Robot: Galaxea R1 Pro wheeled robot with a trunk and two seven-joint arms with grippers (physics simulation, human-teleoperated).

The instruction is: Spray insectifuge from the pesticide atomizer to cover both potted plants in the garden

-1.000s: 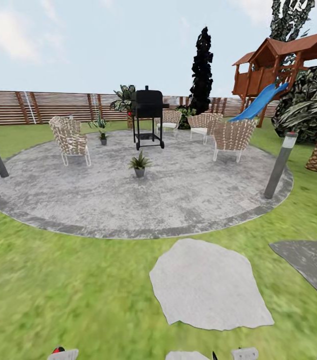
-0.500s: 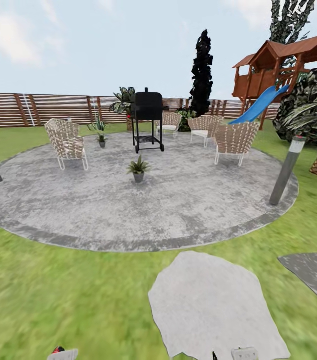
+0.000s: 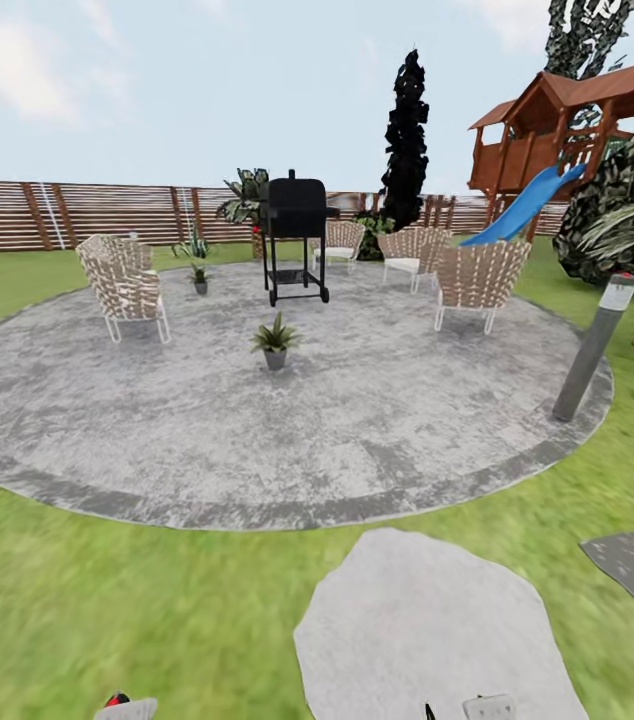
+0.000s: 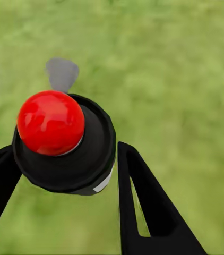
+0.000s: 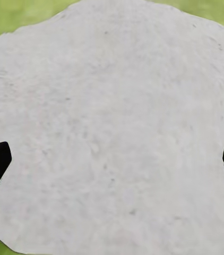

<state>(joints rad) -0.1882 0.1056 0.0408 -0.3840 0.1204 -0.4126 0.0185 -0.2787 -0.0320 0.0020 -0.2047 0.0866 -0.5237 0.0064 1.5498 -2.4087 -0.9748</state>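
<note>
Pesticide atomizer [image 4: 63,143] sits pinched in the left gripper [image 4: 64,175]; right gripper [image 5: 112,159] spread, empty. Patio [image 3: 377,420] and potted plants [image 3: 275,342] have drawn nearer, so spraying is close.

Pesticide atomizer [image 4: 64,143] facing the left wrist camera top-on; its body is hiding behind the red cap. Left gripper [image 4: 64,186] fingers are running off the frame edge. Right gripper [image 5: 112,159] is showing as two dark tips, the rest cut off. Stepping stone [image 3: 427,630] is being cropped at the head view's bottom. Far potted plant [image 3: 199,276] too small to make out leaf shape. Lawn [image 3: 107,600] is blurring nearby.
</note>
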